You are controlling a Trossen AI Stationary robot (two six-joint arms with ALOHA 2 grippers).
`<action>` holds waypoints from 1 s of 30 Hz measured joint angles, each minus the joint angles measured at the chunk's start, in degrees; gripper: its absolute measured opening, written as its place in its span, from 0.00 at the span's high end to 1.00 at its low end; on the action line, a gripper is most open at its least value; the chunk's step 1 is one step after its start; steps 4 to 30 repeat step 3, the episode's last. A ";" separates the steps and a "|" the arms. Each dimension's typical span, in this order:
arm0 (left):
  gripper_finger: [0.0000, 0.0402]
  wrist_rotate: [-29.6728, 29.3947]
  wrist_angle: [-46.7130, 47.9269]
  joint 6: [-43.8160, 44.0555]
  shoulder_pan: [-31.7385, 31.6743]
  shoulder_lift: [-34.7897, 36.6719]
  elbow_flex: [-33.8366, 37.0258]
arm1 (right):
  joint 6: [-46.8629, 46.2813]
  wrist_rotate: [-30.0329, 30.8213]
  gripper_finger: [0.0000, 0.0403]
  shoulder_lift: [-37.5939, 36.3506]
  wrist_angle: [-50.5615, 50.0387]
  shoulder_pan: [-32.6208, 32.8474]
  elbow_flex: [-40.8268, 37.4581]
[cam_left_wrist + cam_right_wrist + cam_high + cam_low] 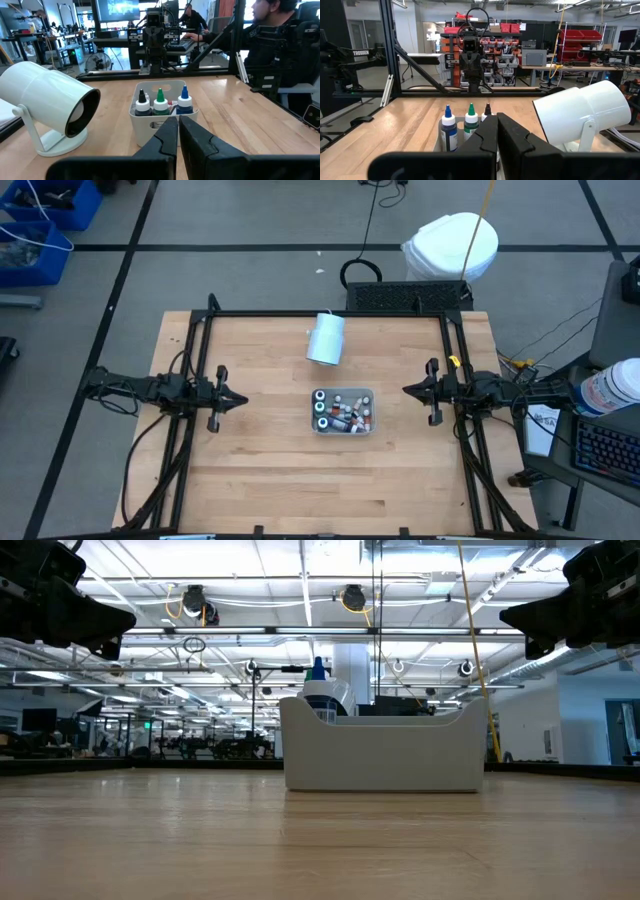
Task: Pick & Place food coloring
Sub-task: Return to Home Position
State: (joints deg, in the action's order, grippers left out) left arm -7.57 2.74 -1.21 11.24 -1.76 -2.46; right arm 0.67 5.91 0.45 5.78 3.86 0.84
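- Both arms sit nearest the overhead lens. The left pincer [232, 399] is at mid-left and the right pincer [410, 390] at mid-right, each well apart from the grey tray [343, 390] at the centre of the desk [270, 480].
- Inside that tray the food coloring [340, 412] is packed. No bottle shows on the bare wood, so placing looks finished and only parking the arms seems left. One pale cylinder [327, 338] sits just above the tray in frame.
- Low view: bare desk fills the foreground and the tray stands at centre. One blue-tipped bottle [317, 680] rises over its left rim. Dark arm parts hang in both upper corners.
- Left wrist view: the fingers [165, 137] at bottom centre are drawn almost together on nothing, with the bottles beyond.
- Right wrist view: likewise closed and empty, with the cylinder at right.
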 joint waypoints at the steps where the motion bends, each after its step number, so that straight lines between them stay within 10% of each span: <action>1: 0.94 0.00 0.00 0.00 0.00 0.00 0.00 | 0.00 0.00 1.00 0.00 0.00 0.00 0.01; 30: 0.94 0.00 0.00 -0.01 0.00 0.00 0.00 | 0.00 0.00 1.00 0.00 0.00 0.00 0.02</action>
